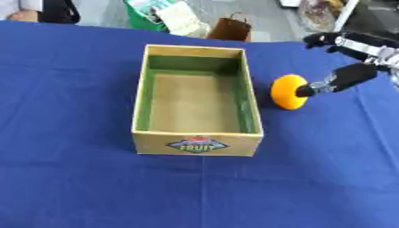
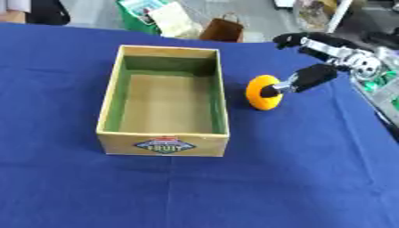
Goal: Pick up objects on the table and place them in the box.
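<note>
Currently right hand (image 2: 315, 75) is open above the orange object (image 2: 262, 92) just right of the box (image 2: 109, 107); it's not touching it yet.

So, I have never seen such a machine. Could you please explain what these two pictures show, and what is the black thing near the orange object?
Both pictures come from a stereo camera in a humanoid robot's head, looking down: its left eye and right eye. On the blue tablecloth stands an open box, with nothing visible inside. The black thing is the right robot hand, reaching in from the right side. One of its fingers hovers near the orange object beside the box. It does not grip the object. The left robot hand is not in view.
</note>
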### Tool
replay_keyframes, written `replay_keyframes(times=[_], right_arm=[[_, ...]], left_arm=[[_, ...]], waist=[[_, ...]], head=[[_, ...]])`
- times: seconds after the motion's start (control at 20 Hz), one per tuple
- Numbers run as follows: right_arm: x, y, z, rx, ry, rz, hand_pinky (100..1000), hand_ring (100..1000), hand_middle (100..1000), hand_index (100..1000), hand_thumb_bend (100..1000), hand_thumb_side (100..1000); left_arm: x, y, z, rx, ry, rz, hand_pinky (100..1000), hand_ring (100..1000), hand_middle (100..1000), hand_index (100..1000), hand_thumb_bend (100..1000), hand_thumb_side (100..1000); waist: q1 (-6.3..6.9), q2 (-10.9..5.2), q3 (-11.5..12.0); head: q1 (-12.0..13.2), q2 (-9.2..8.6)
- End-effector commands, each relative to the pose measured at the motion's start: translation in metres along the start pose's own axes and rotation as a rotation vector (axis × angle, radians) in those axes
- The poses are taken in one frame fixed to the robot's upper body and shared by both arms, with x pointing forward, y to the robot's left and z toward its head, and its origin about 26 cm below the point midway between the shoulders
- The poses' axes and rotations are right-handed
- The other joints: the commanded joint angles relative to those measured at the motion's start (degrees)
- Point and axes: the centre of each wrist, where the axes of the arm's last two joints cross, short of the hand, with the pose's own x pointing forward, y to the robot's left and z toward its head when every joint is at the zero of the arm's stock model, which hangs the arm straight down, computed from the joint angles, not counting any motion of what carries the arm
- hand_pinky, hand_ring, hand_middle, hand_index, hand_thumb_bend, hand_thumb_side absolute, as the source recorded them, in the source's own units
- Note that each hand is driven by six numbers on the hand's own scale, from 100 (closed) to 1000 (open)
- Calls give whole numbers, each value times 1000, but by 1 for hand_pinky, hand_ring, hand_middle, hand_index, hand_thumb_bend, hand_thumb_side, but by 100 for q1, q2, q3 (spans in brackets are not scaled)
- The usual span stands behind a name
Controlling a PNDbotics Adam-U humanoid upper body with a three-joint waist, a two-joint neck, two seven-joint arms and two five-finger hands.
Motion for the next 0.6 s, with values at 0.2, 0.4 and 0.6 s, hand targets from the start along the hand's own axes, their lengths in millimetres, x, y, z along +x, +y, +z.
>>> replay_keyframes(times=[0.2,0.4,0.6], right_arm=[[-5,2,-9,-1,27,49,938,1000,872,1000,857,554],[-5,8,-13,0,29,81,924,1000,844,987,833,551],[-5,14,-16,-13,34,115,903,1000,793,950,708,507]], left_arm=[[7,0,-4,-19,-29,-1,510,422,459,560,100,780],[7,-1,-4,-21,-28,2,511,422,459,560,100,781],[7,-1,-4,-23,-27,4,511,422,459,560,100,777]], waist=[[8,-65,32],[-1,-62,48],[-14,-66,59]], head=[[-26,-13],[-33,-14],[-35,-21]])
